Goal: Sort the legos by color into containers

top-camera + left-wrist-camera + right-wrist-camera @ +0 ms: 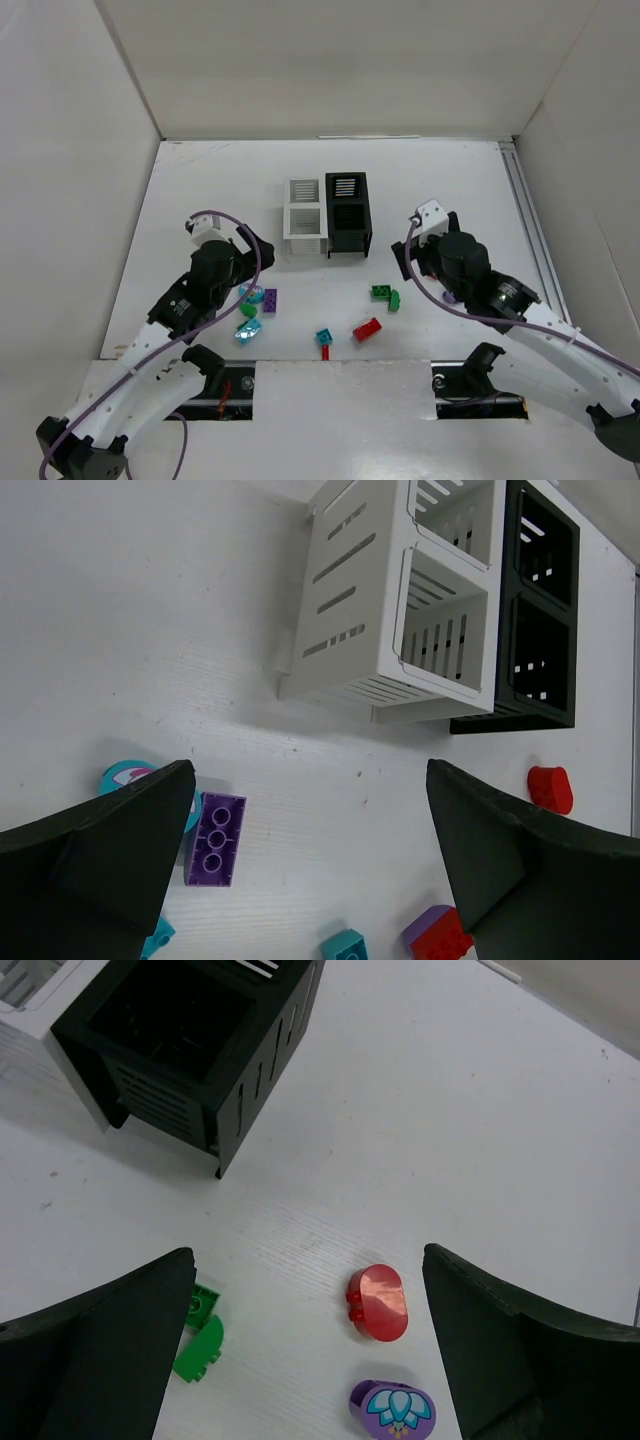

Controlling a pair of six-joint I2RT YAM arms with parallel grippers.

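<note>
The left end effector (310,880) is spread wide and empty. A purple brick (214,838) lies on the surface (120,630) just inside the finger on the left of the wrist view. Ahead, the white bin (340,590) and black bin (540,590) touch side by side. The right end effector (310,1350) is also spread and empty, with a red brick (378,1303) between its fingers and a green brick (200,1350) beside one finger.

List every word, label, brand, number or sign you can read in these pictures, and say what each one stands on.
None: no word, number or brand can be read in any view.
The purple rounded brick carries only a flower-like motif, no text.
The white bin and black bin show no labels.
Studs of the purple rectangular brick: too small to read.
</note>
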